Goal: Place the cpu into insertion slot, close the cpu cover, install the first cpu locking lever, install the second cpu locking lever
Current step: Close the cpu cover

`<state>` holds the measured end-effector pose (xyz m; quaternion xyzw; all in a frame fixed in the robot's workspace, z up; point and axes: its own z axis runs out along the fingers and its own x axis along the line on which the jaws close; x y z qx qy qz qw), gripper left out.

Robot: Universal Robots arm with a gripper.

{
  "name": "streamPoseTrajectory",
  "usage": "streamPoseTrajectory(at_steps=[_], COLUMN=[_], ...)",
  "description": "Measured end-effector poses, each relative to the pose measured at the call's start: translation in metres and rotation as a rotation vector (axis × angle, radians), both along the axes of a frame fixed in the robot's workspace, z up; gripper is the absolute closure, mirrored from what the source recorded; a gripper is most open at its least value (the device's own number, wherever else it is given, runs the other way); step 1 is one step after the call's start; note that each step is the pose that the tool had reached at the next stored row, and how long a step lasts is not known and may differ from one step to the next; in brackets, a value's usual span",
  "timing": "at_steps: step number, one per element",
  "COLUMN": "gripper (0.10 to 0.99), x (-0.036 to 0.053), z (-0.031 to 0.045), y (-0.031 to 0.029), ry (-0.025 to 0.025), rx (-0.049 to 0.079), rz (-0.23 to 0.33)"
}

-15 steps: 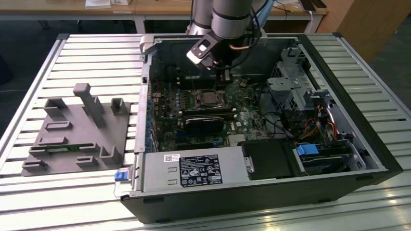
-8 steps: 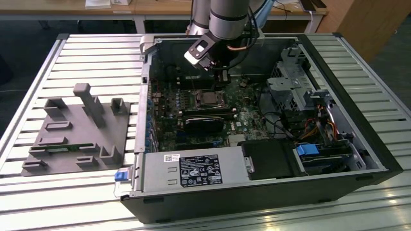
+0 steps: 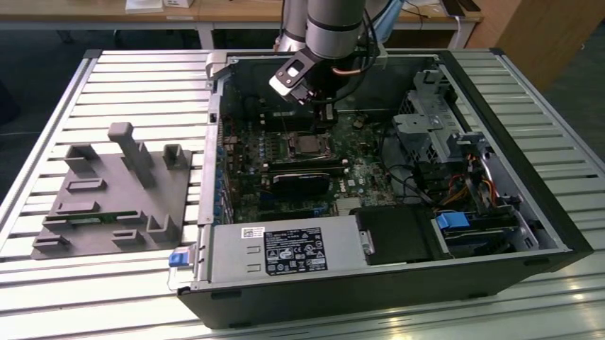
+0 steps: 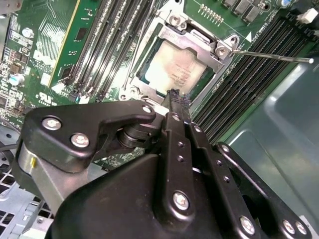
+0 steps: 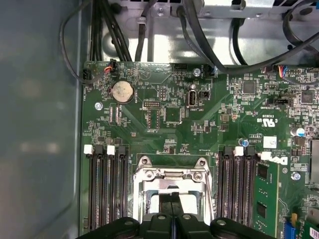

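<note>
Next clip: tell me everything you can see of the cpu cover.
The cpu cover is a thin silver metal frame with a square cut-out, lying flat on the socket in both wrist views. The cpu shows pale through the opening. Screw heads sit at its corners. The shut gripper stands at one edge; contact is unclear.

Slatted metal table (image 3: 123, 78); wooden desk (image 3: 236, 10) behind; dark floor (image 3: 582, 88).
</note>
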<state>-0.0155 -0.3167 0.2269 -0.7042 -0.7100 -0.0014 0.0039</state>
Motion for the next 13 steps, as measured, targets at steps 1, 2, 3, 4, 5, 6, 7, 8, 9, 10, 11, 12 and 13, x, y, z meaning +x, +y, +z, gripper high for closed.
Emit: streamPoseTrajectory(at_steps=[1,2,3,4,5,6,7,8,9,10,11,12,13], gripper=[0.980,0.980,0.980,0.980,0.980,0.980,0.980,0.980,0.980,0.980,0.980,0.980,0.980], x=[-0.0005,-0.0010,-0.0016,-0.0022,-0.0030,-0.0038,-0.0047,-0.0055,-0.0062,-0.0069,-0.0077,-0.0085,-0.0095], z=[-0.0002,-0.0003,-0.0005,-0.0006,-0.0008,-0.0009,-0.0011,-0.0012,-0.0012,-0.0013,-0.0013,-0.0014,-0.0015], y=[0.0000,0.0000,0.0000,0.0000,0.0000,0.0000,0.0000,0.0000,0.0000,0.0000,0.0000,0.0000,0.0000], ry=[-0.0001,0.0000,0.0000,0.0000,0.0000,0.0000,0.0000,0.0000,0.0000,0.0001,0.0000,0.0000,-0.0001], rx=[0.000,0.000,0.000,0.000,0.000,0.000,0.000,0.000,0.000,0.000,0.000,0.000,0.000], rz=[0.000,0.000,0.000,0.000,0.000,0.000,0.000,0.000,0.000,0.000,0.000,0.000,0.000])
